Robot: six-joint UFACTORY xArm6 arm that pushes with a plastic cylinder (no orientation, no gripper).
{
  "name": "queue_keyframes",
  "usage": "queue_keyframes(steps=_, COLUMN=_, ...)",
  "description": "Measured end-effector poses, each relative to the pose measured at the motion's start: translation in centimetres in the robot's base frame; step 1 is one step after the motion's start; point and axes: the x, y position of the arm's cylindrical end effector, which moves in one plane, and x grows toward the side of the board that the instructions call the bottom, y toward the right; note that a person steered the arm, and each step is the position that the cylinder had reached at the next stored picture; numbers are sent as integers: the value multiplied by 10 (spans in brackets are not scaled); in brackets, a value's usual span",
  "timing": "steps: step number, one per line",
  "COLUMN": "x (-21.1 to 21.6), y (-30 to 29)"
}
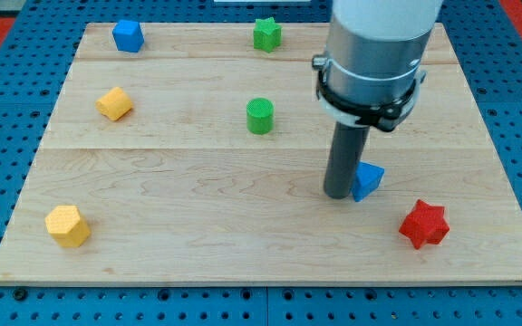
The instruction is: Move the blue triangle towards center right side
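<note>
The blue triangle (367, 180) lies on the wooden board (198, 226), right of centre and a little below the middle. My tip (339, 194) stands on the board right against the triangle's left side and hides part of it. The rod and the grey arm body rise above it towards the view's top.
A red star (423, 225) lies just below and right of the triangle. A green cylinder (259, 116) sits at centre, a green star (266, 33) at the top, a blue block (128, 36) top left, a yellow block (114, 103) left, another yellow block (67, 225) bottom left.
</note>
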Motion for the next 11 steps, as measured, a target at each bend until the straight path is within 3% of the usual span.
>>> queue_keyframes(steps=2, x=-11, y=45)
queue_keyframes(steps=4, x=-50, y=96)
queue_keyframes(steps=7, x=-111, y=99)
queue_keyframes(steps=11, x=-110, y=114)
